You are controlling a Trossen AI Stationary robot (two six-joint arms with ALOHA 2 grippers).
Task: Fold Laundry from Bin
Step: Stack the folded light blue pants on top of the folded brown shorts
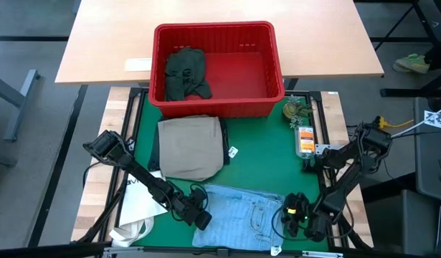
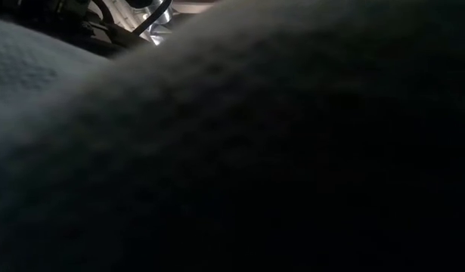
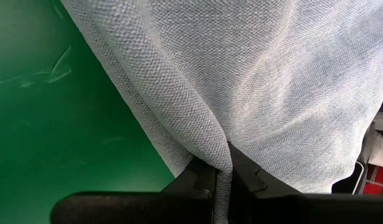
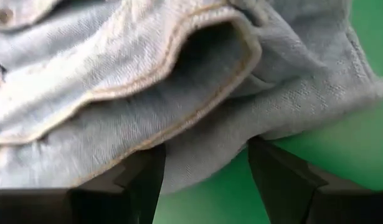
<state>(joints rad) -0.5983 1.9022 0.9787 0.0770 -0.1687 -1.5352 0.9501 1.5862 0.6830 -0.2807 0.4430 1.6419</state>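
Two grippers work at the near edge of the green mat (image 1: 145, 115), one at each end of the light blue jeans (image 1: 242, 215) lying flat there. Left gripper (image 3: 221, 180) has its jaws pressed together, pinching a fold of the denim's edge. Right gripper (image 4: 207, 165) stands with jaws spread, the waistband just ahead of them, nothing held. If the left arm lifts or pulls alone, the jeans may bunch or drag askew. Khaki trousers (image 1: 191, 147) lie folded mid-mat; a dark green piece (image 1: 186, 72) waits in the red bin (image 1: 213, 107).
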